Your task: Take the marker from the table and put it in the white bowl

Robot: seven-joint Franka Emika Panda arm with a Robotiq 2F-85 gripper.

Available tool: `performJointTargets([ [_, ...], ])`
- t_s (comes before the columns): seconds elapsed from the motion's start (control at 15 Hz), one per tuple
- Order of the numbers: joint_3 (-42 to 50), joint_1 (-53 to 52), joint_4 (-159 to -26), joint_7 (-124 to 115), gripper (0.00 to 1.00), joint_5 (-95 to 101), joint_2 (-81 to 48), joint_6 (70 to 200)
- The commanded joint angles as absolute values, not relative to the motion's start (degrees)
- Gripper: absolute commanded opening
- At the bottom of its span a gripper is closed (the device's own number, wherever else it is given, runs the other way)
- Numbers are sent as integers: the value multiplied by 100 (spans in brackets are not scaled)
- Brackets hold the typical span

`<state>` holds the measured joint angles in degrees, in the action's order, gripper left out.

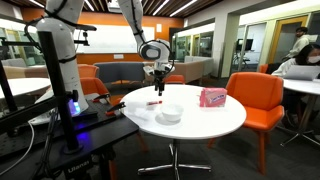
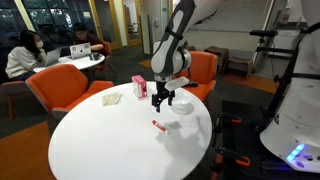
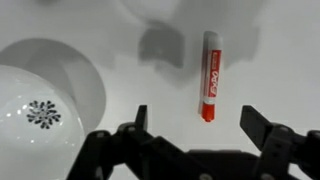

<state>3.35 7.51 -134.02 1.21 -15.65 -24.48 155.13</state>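
I see gripper (image 3: pixel 195 118) spread wide, empty, above marker (image 3: pixel 209 75) | white bowl (image 3: pixel 40 85) nearby, not touching | marker well inside table (image 2: pixel 100 140) edge

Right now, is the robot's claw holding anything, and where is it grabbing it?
Nothing is held. The gripper is open and empty, hovering over the marker, which lies on the table.

Arm (image 2: pixel 172 45) angled down, hand (image 2: pixel 162 100) pointing downward, jaws spread wide, holding nothing.
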Motion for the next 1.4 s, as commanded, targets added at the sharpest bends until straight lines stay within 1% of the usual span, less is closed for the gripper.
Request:
performJointTargets([
  [0.0,221,860,-13090,223,100,-1439,-2997,15633],
  [0.4,318,587,-12600,51,100,-850,-3815,15643],
  [0.73,314,428,-12342,-23,100,-671,-4039,15653],
  [0.8,315,411,-12298,-36,75,-650,-4068,15624],
  [0.87,331,378,-12274,-49,72,-614,-4081,15598],
  [0.93,354,346,-12265,-66,66,-577,-4096,15623],
  [1.0,361,342,-12258,-71,56,-555,-4091,15604],
  [1.2,356,366,-12261,-20,36,-515,-4023,15555],
  [1.33,327,427,-12287,27,20,-536,-3963,15576],
])
